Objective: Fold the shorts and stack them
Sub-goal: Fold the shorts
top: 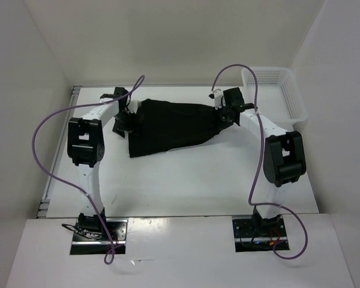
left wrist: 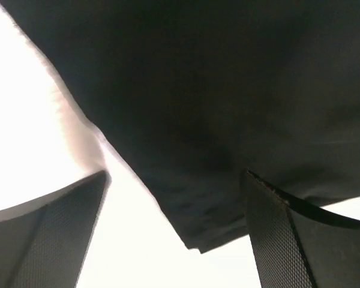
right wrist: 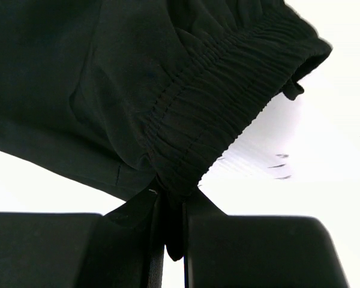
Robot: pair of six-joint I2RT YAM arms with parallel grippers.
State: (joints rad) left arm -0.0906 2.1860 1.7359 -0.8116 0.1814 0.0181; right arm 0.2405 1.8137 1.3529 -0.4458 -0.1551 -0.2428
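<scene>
Shorts (top: 174, 126): black soft cloth, spread across the far middle of the white table (top: 186, 180) with one gripper at each end. The near-left corner reaches further toward the arm bases than the right side does.
Waistband (right wrist: 228, 102): a gathered elastic band at the right end of the shorts. In the right wrist view it is puckered and runs diagonally up to the right.
Right gripper (right wrist: 171, 234): at the right end of the shorts. Its jaws are closed tight on a pinch of the waistband, with a sliver of black cloth squeezed between them.
Left gripper (left wrist: 177, 198): at the left end of the shorts, near their near-left corner. Its jaws stand wide apart, with one finger (left wrist: 48, 234) at each lower side of the left wrist view.
Hem corner (left wrist: 198, 243): a folded black edge that comes to a point in the gap between the left jaws. The right-hand finger overlaps the cloth edge in that view, but whether it touches the cloth cannot be told.
Basket (top: 276, 90): white plastic mesh, at the far right corner of the table, beyond the right arm and apart from the shorts.
Cables (top: 42, 150): purple, one looping from each arm's base up toward its wrist.
</scene>
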